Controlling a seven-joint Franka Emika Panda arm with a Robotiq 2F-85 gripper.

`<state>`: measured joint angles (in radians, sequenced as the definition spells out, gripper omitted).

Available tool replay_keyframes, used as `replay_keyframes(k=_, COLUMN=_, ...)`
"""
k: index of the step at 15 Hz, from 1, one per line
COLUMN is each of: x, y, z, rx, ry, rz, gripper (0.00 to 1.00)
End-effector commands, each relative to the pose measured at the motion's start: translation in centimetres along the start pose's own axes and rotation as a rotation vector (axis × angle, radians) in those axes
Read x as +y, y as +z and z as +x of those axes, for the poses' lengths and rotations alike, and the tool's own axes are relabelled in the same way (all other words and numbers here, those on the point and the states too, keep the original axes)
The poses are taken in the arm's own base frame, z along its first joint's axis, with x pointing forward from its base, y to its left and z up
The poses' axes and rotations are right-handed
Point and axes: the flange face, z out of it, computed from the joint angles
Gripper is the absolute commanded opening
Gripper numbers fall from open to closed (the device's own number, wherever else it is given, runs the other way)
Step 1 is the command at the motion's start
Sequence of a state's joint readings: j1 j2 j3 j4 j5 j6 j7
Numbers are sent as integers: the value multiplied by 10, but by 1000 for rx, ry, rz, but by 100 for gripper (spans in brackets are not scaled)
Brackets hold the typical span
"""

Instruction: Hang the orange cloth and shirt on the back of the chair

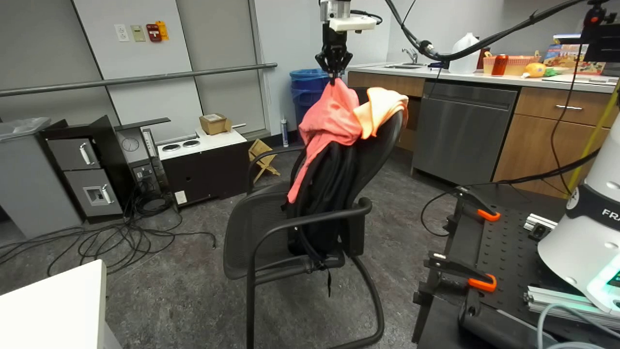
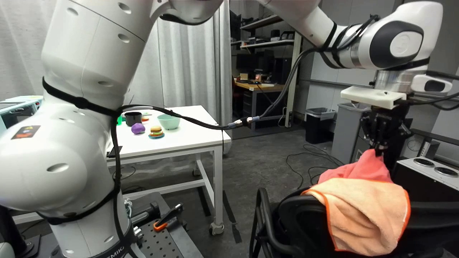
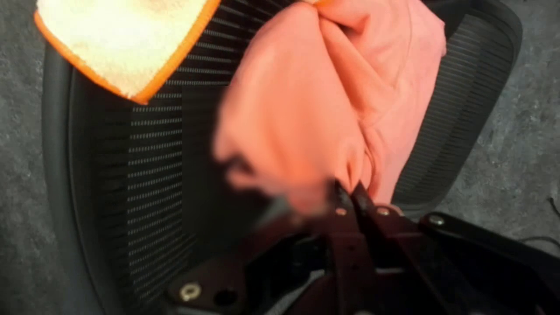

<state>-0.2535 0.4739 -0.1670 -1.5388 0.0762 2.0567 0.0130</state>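
Holds a gathered peak of the coral-pink shirt (image 3: 302,100) in the Robotiq gripper (image 3: 348,187), with jaws nearly together on just a pinch of fabric. Points straight down, in the gripper's case, at the end of the white Franka arm (image 2: 96,53), above the black office chair (image 1: 370,160). Slants, for the shirt, from that peak along a steep long axis, down the seat side of the chair back, to a narrow tail aimed at the mesh seat (image 1: 254,223). Crosses a black, strapped backpack (image 1: 319,194) on the way.

Meets, right beside the shirt, the pale orange cloth (image 2: 364,213), folded over the top edge of the chair back. Spreads as a broad, orange-bordered panel (image 2: 373,229) down the nearer side in an exterior view; points a corner (image 1: 368,128) downward on the seat side.

Stands, in the chair's case, upright on mottled dark-grey flooring (image 1: 169,300), with a tall back leaning away from the seat and looped armrests (image 1: 315,220) reaching leftward in an exterior view.

Beyond, takes in a blue lined bin (image 1: 310,94), a stainless dishwasher (image 1: 462,135) under a white counter (image 1: 513,82), and a low black-and-white cabinet (image 1: 208,169) with two hotplates. Elsewhere, includes a white wheeled table (image 2: 190,134) before a grey curtain (image 2: 190,71), bearing a mint-green bowl (image 2: 168,122).
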Motion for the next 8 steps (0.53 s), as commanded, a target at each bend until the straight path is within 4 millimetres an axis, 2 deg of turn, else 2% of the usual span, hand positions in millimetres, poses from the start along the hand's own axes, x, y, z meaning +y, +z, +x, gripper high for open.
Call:
replay_keyframes(k=1, x=-7, y=-68, z=-2, rx=151, ry=19, rz=58, gripper=1)
replay_keyframes(k=4, x=-5, y=-113, z=5, rx=300, ry=34, rz=74, gripper=1)
replay_keyframes(k=8, x=7, y=-157, z=15, rx=499, ry=76, rz=86, gripper=1)
